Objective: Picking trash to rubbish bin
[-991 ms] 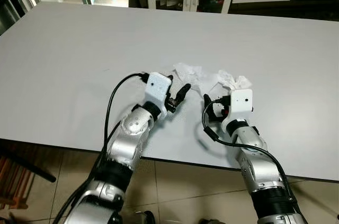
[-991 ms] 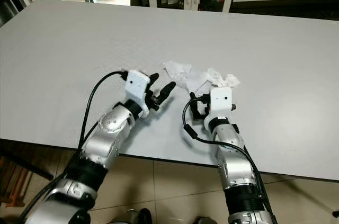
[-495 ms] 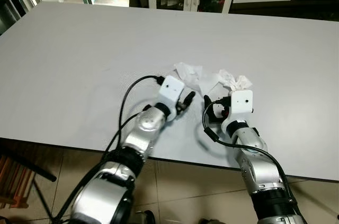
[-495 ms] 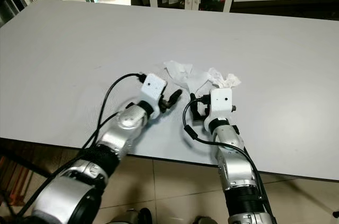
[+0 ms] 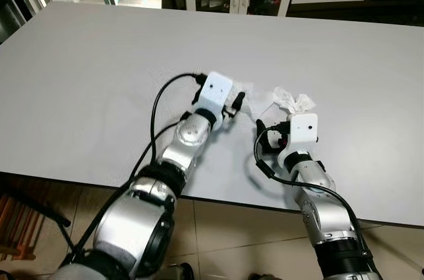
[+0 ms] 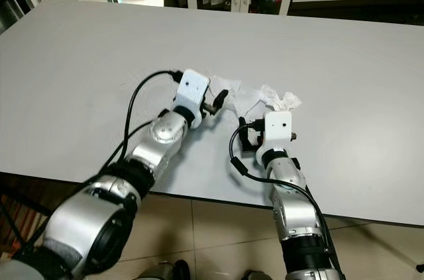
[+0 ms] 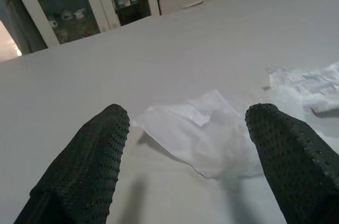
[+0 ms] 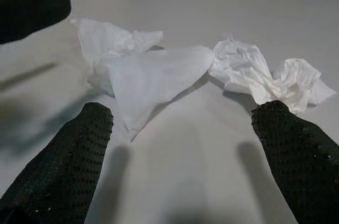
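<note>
i've got the left gripper (image 7: 185,155) spread wide at the flat tissue (image 7: 198,134) on the grey table (image 5: 86,75), right gripper (image 8: 185,155) splayed too, facing the crumpled tissue (image 8: 265,75) just beside it.

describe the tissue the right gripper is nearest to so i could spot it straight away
On the big grey table, look just beyond the right gripper, whose fingers are open. The crumpled tissue lies past its white wrist block, on the robot's right of the pile. Unlike the flatter, smoother sheet beside it, it is loosely crumpled into a long, bow-like shape.
</note>
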Available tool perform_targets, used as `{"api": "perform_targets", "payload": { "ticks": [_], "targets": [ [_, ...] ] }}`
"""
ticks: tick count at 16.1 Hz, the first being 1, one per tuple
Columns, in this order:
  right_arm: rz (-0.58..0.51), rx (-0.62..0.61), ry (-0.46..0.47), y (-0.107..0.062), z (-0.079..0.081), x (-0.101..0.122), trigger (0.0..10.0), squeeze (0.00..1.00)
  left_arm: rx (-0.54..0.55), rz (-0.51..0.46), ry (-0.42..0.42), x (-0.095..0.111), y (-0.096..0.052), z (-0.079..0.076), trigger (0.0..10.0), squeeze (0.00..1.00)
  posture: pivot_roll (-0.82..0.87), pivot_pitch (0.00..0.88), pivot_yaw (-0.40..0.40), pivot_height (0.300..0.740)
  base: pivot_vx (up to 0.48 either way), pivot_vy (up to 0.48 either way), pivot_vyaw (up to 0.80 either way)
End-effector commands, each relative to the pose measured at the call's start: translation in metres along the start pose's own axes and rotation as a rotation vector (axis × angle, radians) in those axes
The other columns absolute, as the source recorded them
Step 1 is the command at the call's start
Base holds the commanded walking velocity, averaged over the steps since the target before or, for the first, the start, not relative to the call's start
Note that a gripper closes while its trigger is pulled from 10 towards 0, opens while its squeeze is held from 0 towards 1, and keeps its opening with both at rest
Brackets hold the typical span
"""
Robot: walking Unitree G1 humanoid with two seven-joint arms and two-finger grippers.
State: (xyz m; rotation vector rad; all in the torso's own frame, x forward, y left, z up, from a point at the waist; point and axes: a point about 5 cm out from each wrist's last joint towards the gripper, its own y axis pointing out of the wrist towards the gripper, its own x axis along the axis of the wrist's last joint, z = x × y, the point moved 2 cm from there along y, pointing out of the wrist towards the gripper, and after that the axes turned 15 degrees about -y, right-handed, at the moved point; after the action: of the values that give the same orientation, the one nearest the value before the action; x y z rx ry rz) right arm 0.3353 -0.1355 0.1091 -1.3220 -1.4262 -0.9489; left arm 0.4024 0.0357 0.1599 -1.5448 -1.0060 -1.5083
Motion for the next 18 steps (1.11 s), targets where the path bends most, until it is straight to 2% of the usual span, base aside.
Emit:
{"api": "perform_targets", "payload": {
  "ticks": [1, 3, 5, 7, 9, 10, 11, 13, 14, 15, 16, 18],
  "targets": [
    [0.005, -0.007, 0.010, -0.002, -0.001, 0.000, 10.0, 0.00, 0.020, 0.023, -0.013, -0.001, 0.001, 0.003, 10.0, 0.00, -0.13, 0.109, 0.031, 0.740, 0.000, 0.000, 0.00],
    [0.005, -0.012, 0.012, -0.003, -0.001, 0.000, 10.0, 0.00, 0.038, 0.085, -0.024, -0.013, -0.001, 0.005, 10.0, 0.00, -0.14, 0.112, 0.032, 0.740, 0.000, 0.000, 0.00],
    [0.005, -0.008, 0.015, -0.004, 0.001, 0.000, 10.0, 0.00, 0.028, 0.166, -0.069, -0.034, -0.008, 0.003, 10.0, 0.00, -0.14, 0.117, 0.033, 0.740, 0.000, 0.000, 0.00],
    [0.005, -0.009, 0.019, -0.004, 0.001, 0.000, 10.0, 0.00, 0.009, 0.203, -0.114, -0.044, -0.011, -0.001, 10.0, 0.00, -0.14, 0.119, 0.033, 0.740, 0.000, 0.000, 0.00],
    [0.009, -0.010, 0.023, -0.007, 0.003, -0.001, 10.0, 0.00, -0.021, 0.278, -0.152, -0.064, -0.019, -0.011, 10.0, 0.00, -0.16, 0.131, 0.031, 0.740, 0.000, 0.000, 0.00],
    [0.010, -0.011, 0.023, -0.008, 0.003, -0.001, 10.0, 0.00, -0.033, 0.294, -0.151, -0.068, -0.020, -0.014, 4.2, 0.00, -0.16, 0.135, 0.031, 0.740, 0.000, 0.000, 0.00],
    [0.012, -0.012, 0.024, -0.009, 0.002, -0.001, 10.0, 0.00, -0.044, 0.306, -0.151, -0.072, -0.022, -0.018, 0.0, 0.00, -0.16, 0.138, 0.030, 0.740, 0.000, 0.000, 0.00],
    [0.017, -0.015, 0.025, -0.010, 0.001, -0.003, 10.0, 0.00, -0.065, 0.313, -0.140, -0.077, -0.024, -0.024, 0.0, 0.00, -0.16, 0.144, 0.029, 0.740, 0.000, 0.000, 0.00],
    [0.018, -0.015, 0.025, -0.011, 0.001, -0.003, 10.0, 0.00, -0.071, 0.298, -0.132, -0.074, -0.023, -0.024, 3.1, 0.00, -0.16, 0.146, 0.029, 0.740, 0.000, 0.000, 0.00],
    [0.019, -0.015, 0.025, -0.011, 0.001, -0.003, 10.0, 0.00, -0.065, 0.267, -0.143, -0.067, -0.020, -0.022, 10.0, 0.00, -0.16, 0.147, 0.028, 0.740, 0.000, 0.000, 0.00],
    [0.022, -0.013, 0.026, -0.011, 0.002, -0.003, 10.0, 0.00, -0.055, 0.136, -0.164, -0.030, -0.005, -0.016, 10.0, 0.00, -0.15, 0.148, 0.028, 0.740, 0.000, 0.000, 0.00],
    [0.025, -0.011, 0.027, -0.011, 0.002, -0.004, 10.0, 0.00, -0.035, 0.004, -0.181, 0.013, 0.009, -0.007, 10.0, 0.00, -0.14, 0.144, 0.028, 0.740, 0.000, 0.000, 0.00]
  ]
}}
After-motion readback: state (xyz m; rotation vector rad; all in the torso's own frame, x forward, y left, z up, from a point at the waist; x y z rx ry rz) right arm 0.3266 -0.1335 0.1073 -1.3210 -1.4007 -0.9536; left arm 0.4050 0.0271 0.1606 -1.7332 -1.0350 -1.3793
